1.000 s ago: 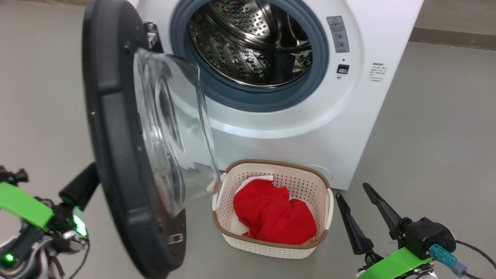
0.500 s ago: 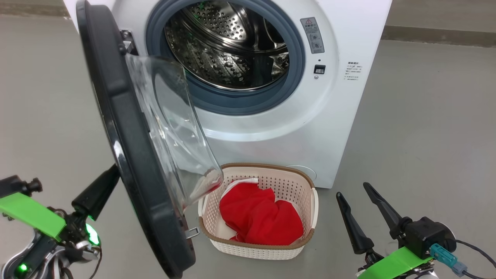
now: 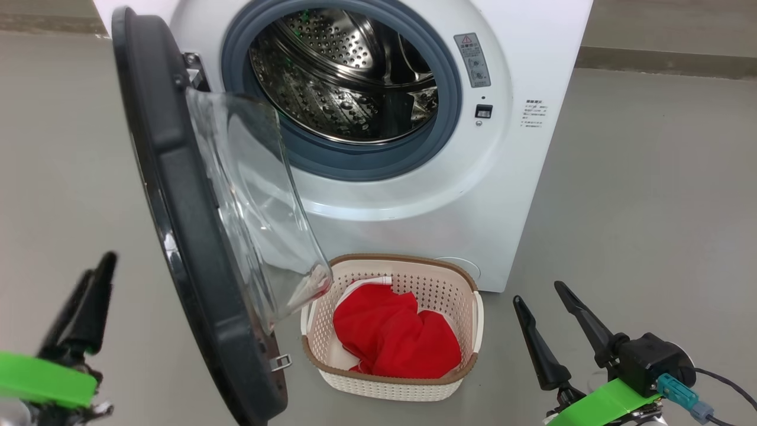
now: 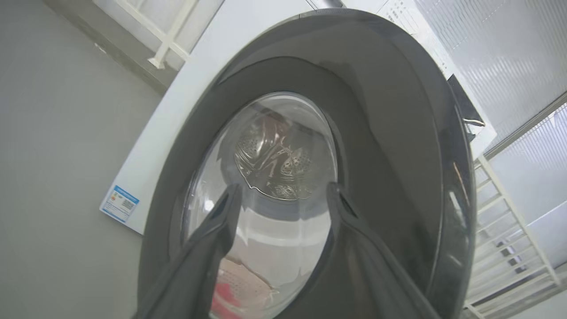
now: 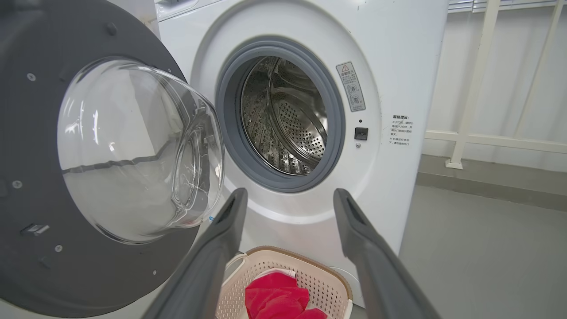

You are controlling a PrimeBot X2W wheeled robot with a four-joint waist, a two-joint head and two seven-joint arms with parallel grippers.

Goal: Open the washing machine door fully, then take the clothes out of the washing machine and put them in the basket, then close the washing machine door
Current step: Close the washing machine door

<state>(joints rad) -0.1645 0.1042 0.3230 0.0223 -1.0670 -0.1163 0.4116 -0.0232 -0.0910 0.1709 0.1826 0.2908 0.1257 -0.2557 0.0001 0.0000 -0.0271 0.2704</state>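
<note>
Door (image 3: 177,195) covering basket (image 3: 390,387) corner, clothes (image 3: 396,337) inside, left end effector (image 3: 99,266) blurred but apart, right end effector (image 3: 538,291) apart

**Bright flat light, one claw smeared**

Even, soft light throughout, source unclear. Only faint shadows on the floor (image 3: 650,207). In the head view the left claw (image 3: 97,269) is motion-blurred and the right claw (image 3: 538,291) is sharp. White glare streaks the washing machine door (image 4: 390,133) glass just ahead of the left claw. The drum (image 5: 288,119) glints beyond the right claw. Wrist views bow at the edges, and their near fingers are soft.
</note>
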